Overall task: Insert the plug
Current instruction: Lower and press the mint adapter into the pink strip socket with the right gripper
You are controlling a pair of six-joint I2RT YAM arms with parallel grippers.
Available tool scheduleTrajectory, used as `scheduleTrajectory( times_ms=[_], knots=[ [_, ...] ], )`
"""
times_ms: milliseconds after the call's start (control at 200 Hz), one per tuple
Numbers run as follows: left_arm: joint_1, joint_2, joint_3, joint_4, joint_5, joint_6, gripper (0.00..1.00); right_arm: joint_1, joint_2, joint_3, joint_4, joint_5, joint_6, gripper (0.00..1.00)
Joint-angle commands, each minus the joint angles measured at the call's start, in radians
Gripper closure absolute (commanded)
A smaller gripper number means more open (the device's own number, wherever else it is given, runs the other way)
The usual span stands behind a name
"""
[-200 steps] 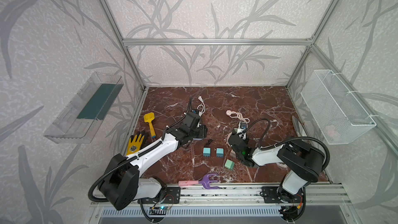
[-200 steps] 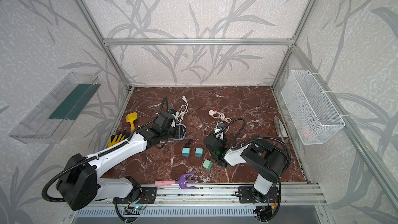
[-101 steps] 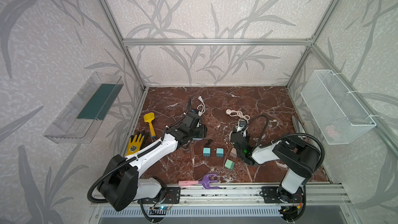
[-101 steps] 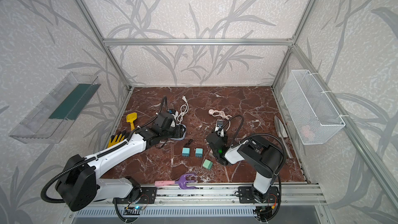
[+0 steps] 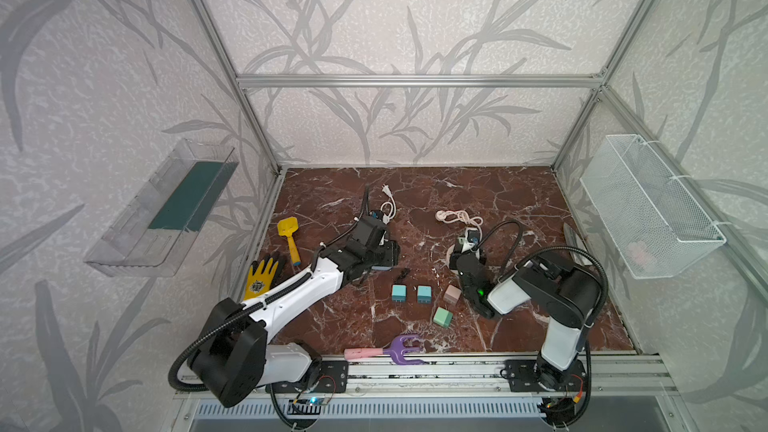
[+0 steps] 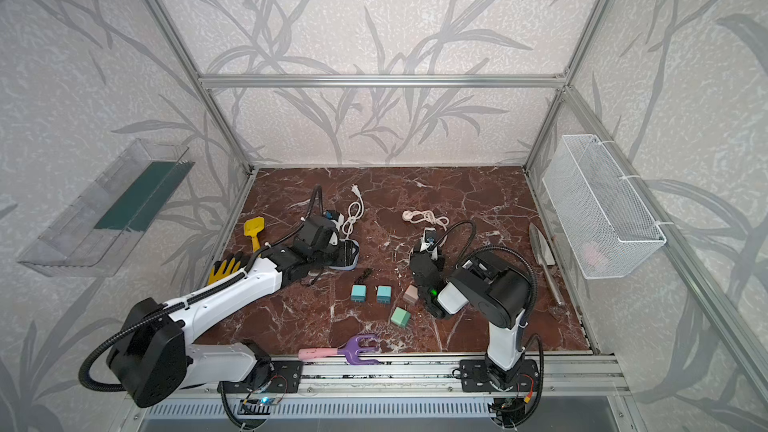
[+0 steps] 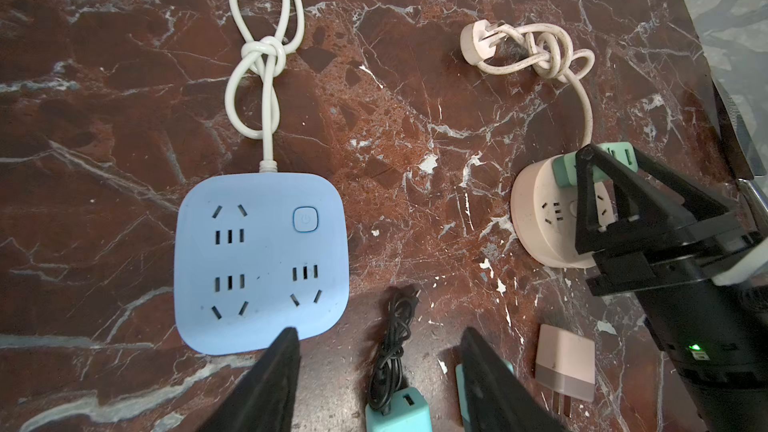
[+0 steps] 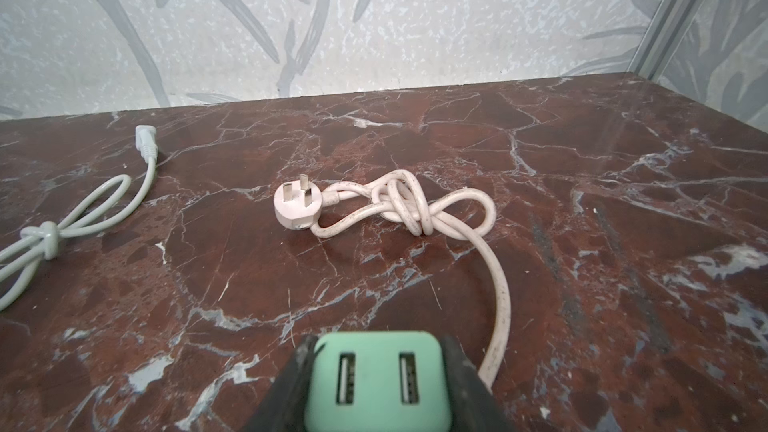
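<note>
two arms over one dark red marble table (image 5: pixel 519 201). biggest loose item is the blue power strip (image 7: pixel 257 259), lying flat with every slot free and a knotted white cord (image 7: pixel 266 51) behind it. next the round socket (image 7: pixel 548 218), pale pink, on its own knotted cord (image 8: pixel 399 205). the task's thing is a small green charger (image 8: pixel 376 380) with two usb ports. it's up off the table in the right claw (image 8: pixel 376 351), jaws clamped on its two side faces. in the left wrist view it sits over the cord-side rim of the round socket. left claw (image 7: pixel 380 332) has jaws apart with nothing between them, hovering by the near edge of the blue strip above a coiled black cable (image 7: pixel 395 342). handling guess: the charger is light hard plastic with smooth sides, so it could slip or twist in the pads. best held as now, on the flat sides, and pushed straight down. the socket looks light too and may slide unless pinned. a spare pink charger (image 7: pixel 565 367) and a teal charger (image 7: pixel 399 413) lie nearby. hard to tell: the prongs are hidden under the body and fingers, so can't say if they touch or line up with the slots. the right fingers cover part of the socket face. in both top views the socket is mostly behind the right arm.
</note>
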Motion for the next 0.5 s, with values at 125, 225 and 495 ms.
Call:
scheduleTrajectory(
  times_ms=[125, 225, 495],
  knots=[
    [-0.005, 0.014, 0.007, 0.017, -0.013, -0.007, 0.38, -0.009, -0.068, -0.027, -0.264, -0.061, -0.005, 0.65],
    [-0.006, 0.017, 0.012, 0.017, -0.010, -0.002, 0.38, -0.008, -0.114, -0.024, -0.278, -0.064, -0.011, 0.63],
    [-0.006, 0.017, 0.012, 0.023, 0.003, -0.003, 0.38, -0.015, -0.237, -0.006, -0.328, -0.106, -0.035, 0.26]
  ],
)
